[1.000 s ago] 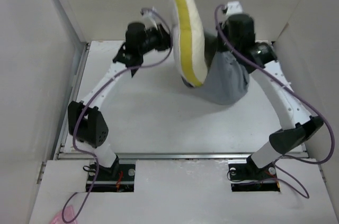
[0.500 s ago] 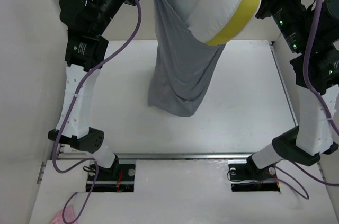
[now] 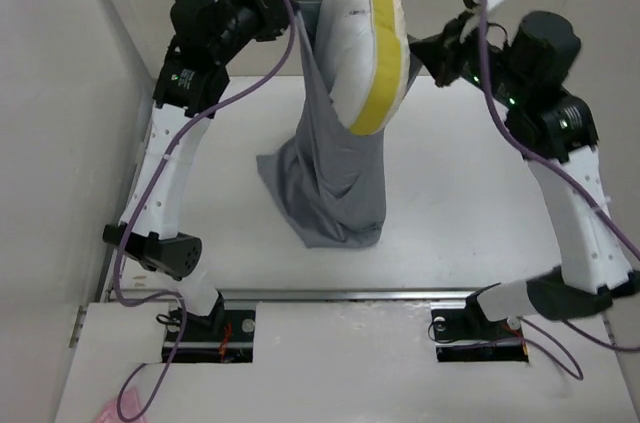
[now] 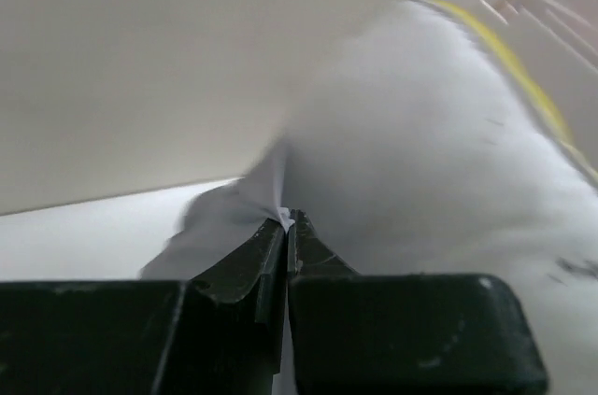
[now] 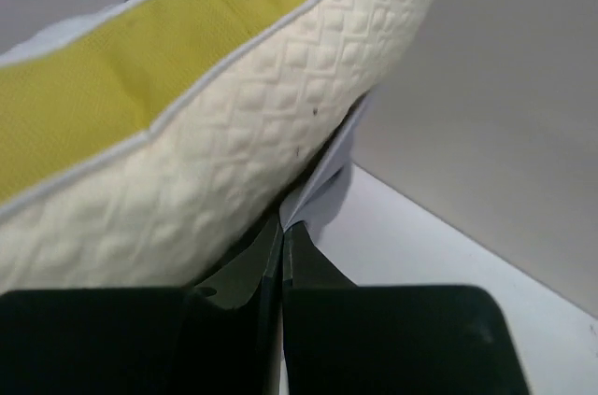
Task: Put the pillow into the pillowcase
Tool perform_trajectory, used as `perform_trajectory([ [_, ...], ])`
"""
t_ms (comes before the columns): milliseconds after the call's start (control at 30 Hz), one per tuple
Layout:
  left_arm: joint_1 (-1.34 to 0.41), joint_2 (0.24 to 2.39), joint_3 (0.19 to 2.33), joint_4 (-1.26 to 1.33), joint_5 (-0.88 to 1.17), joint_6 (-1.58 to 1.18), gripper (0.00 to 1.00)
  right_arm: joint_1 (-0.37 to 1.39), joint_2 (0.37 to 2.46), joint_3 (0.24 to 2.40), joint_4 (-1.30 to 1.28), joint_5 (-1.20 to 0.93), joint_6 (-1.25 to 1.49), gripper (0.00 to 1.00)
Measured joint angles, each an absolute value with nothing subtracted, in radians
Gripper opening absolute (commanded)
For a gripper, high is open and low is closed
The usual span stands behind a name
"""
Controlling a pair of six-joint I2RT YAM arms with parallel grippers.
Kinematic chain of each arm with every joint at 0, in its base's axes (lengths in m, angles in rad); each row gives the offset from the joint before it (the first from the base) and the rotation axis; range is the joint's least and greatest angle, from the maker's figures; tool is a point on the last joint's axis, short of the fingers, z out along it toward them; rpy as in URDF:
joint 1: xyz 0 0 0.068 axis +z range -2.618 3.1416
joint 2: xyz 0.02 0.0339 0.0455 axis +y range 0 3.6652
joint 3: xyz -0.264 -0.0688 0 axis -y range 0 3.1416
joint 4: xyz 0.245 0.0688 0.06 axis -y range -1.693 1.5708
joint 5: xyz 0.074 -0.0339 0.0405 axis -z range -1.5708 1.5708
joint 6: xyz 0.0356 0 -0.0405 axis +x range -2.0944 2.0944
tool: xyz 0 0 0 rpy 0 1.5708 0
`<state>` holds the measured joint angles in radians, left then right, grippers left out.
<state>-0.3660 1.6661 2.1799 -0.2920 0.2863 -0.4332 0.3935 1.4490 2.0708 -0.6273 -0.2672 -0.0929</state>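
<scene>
From above and behind the arms, the pillow point(image 3: 350, 38) stands on edge, high over the worktop point(image 3: 470, 203), its yellow edge facing the camera. Its lower end sits in the mouth of the pillowcase point(image 3: 335, 183), while most of it rises clear of the grey cloth. The pillowcase hangs as a long wrinkled sack from between the two arms, and its closed bottom end rests crumpled on the worktop. The left pincer point(image 3: 292, 25) meets the cloth at the pillow's left side and the right pincer point(image 3: 420, 48) meets it at the pillow's right side. From this view I cannot tell how either one's jaws stand.

At the left wrist, the left pincer point(image 4: 287, 219) is pressed together, with a thin fold of the pillowcase point(image 4: 234, 208) pinched at its tips. The cream face of the pillow point(image 4: 420, 152) fills the right of the view, blurred, with the yellow edge running along its top. A strip of worktop point(image 4: 84, 236) shows at lower left, below the cloth.

At the right wrist, the right pincer point(image 5: 282, 227) is likewise pressed together, nipping an edge of the pillowcase point(image 5: 322, 190). The quilted cream side of the pillow point(image 5: 187, 199) bulges just above the jaws, its yellow edge across the upper left. Pale worktop point(image 5: 448, 255) lies to the lower right.
</scene>
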Motion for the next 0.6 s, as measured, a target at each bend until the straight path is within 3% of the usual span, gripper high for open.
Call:
perform_trajectory([
  [133, -0.257, 1.636, 2.232, -0.320, 0.259, -0.459, 0.00, 0.401, 1.245, 1.955, -0.566, -0.294, -0.092, 0.00],
  [300, -0.336, 1.584, 2.240, -0.230, 0.371, -0.438, 0.00, 0.406, 1.517, 2.584, -0.598, -0.033, -0.105, 0.00],
  [367, -0.425, 1.536, 2.185, -0.181, 0.381, -0.413, 0.00, 0.399, 1.595, 2.693, -0.599, 0.006, -0.120, 0.00],
  [500, -0.392, 1.584, 2.335, -0.210, 0.367, -0.421, 0.00, 0.468, 1.424, 2.291, -0.555, -0.013, -0.175, 0.00],
  [600, -0.276, 1.670, 2.428, -0.214, 0.437, -0.483, 0.00, 0.499, 1.412, 2.237, -0.580, 0.056, -0.186, 0.00],
])
